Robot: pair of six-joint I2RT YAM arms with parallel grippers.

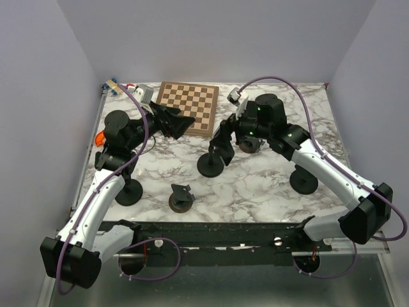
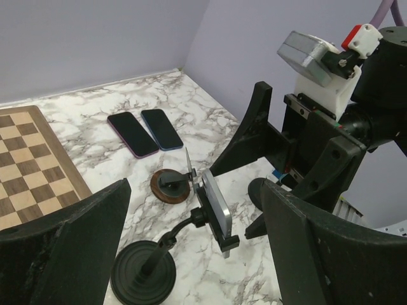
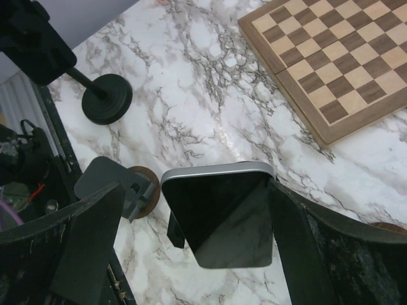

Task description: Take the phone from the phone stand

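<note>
- Phone (image 3: 222,219) is mounted in the phone stand (image 2: 143,276), raised on the stand's neck and tilted; the round base rests on the marble table (image 1: 255,192), near the chessboard (image 1: 187,107)
- Step in hand (judged): right claw (image 3: 197,187) positioned for the grasp, phone not yet taken
- Right claw: released, spread wide, one finger on each side of the phone, nothing gripped
- Right wrist view: one finger (image 3: 318,254) lies against or just beside the phone's edge, and contact cannot be confirmed; the other finger (image 3: 76,248) is well apart from the opposite edge
- To do well: centre the claw first so both fingers meet the phone's side edges together; a one-sided push would likely tip the stand on its thin neck or skid the base
- Clench on bare phone body, clear of the cradle bracket seen at the phone's lower end in the left wrist view
- Then draw the phone out along the cradle's release line, slowly; judged risk is that the stand comes up with the phone
- Left claw (image 1: 180,121): released, holding nothing, hanging well apart from the phone over the chessboard's near edge; could pin the base if the stand lifts
- Two spare phones (image 2: 146,132) lie flat on the table beyond the stand; leave them alone
</note>
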